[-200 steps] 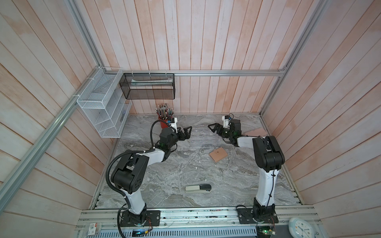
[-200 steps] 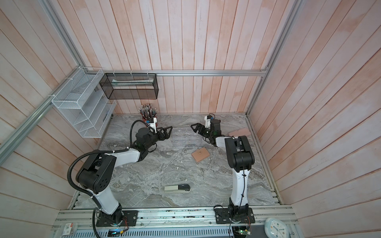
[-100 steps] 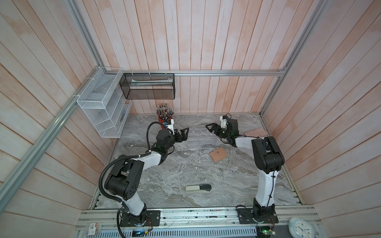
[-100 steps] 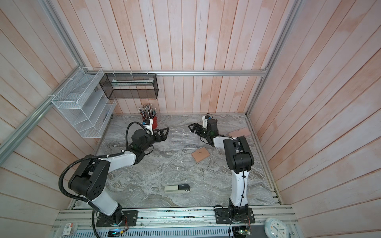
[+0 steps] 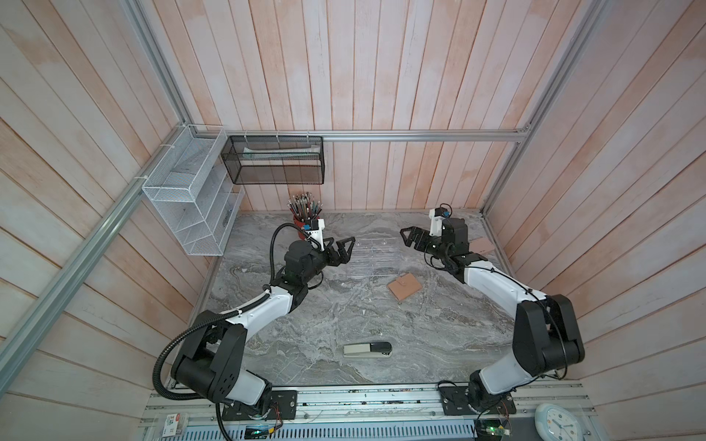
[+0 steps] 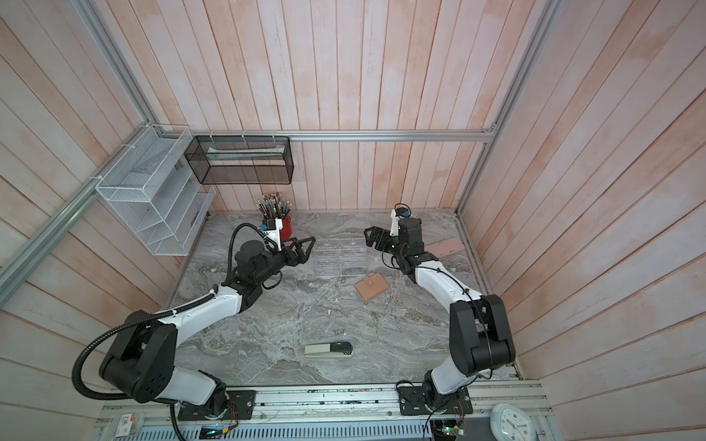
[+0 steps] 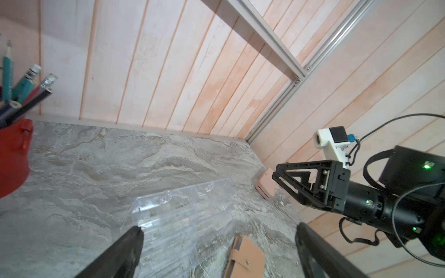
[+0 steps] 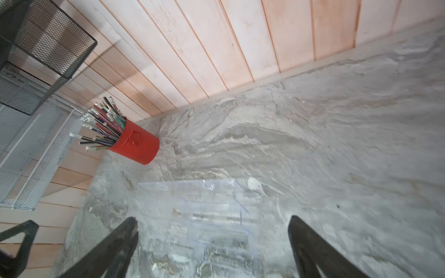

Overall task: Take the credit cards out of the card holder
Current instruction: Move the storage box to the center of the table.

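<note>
Left arm (image 5: 267,309) shifted; card holder (image 5: 405,288) (tan, snapped shut) lies flat.

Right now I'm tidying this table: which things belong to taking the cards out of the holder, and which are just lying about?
For the job:
- card holder, folded shut, no cards showing
- left gripper and right gripper, both open and empty

Lying about:
- clear acrylic rack
- red pencil cup
- stapler
- pink case
- white wire shelf
- black mesh basket
</note>
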